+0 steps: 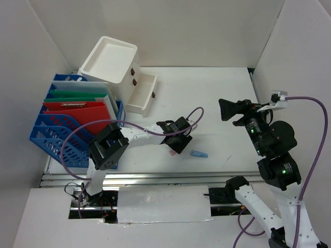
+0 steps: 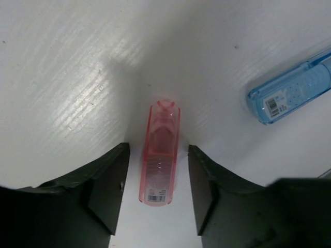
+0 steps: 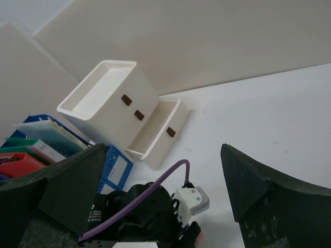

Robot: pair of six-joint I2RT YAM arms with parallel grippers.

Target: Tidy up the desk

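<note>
Desk [image 1: 225, 142]: flat white top, streaky sheen, silver rail at near edge, under both arms. Left gripper [image 2: 158, 149]: jaws apart, straddling pink translucent plastic case [image 2: 159, 173] lying flat, gaps both sides. Blue translucent case [image 2: 289, 93] nearby. Right gripper [image 3: 163, 150]: spread wide, empty, raised. White drawer box [image 1: 111, 59]: lowest drawer [image 1: 140, 98] out. Blue lattice rack [image 1: 54, 138]: red folder [image 1: 77, 109], green folder [image 1: 77, 95].

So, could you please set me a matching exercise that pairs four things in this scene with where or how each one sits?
Things:
1. pink translucent tube
2. blue translucent tube
3. lowest drawer of the white drawer unit
4. red folder

Places or states:
A. standing in the blue file rack
B. pulled open
C. lying between the fingers of the open left gripper
D. lying on the desk, outside that gripper

Pairs: 1-C, 2-D, 3-B, 4-A
</note>
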